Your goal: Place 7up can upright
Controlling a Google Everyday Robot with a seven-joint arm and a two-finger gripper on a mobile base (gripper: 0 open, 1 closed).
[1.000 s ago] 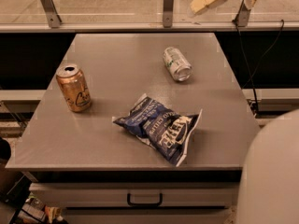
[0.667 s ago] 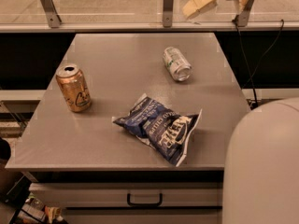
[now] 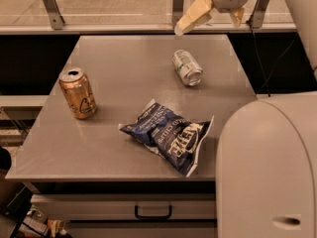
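Observation:
The 7up can [image 3: 187,67], silver-white with green markings, lies on its side on the grey table [image 3: 124,58], right of the middle and toward the back. My gripper [image 3: 208,28] hangs above the table's back edge, a little behind and above the can, not touching it. Its two cream fingers [image 3: 190,15] are spread apart and hold nothing.
An orange-gold can [image 3: 78,93] stands upright at the table's left. A blue chip bag [image 3: 171,135] lies near the front middle. My arm's white body [image 3: 267,167] fills the lower right. A railing and glass [image 3: 114,4] run behind the table; a drawer [image 3: 153,209] sits under it.
The gripper has moved left and down toward the 7up can. My arm's white body has come further into view at the lower right. The objects on the table have not moved.

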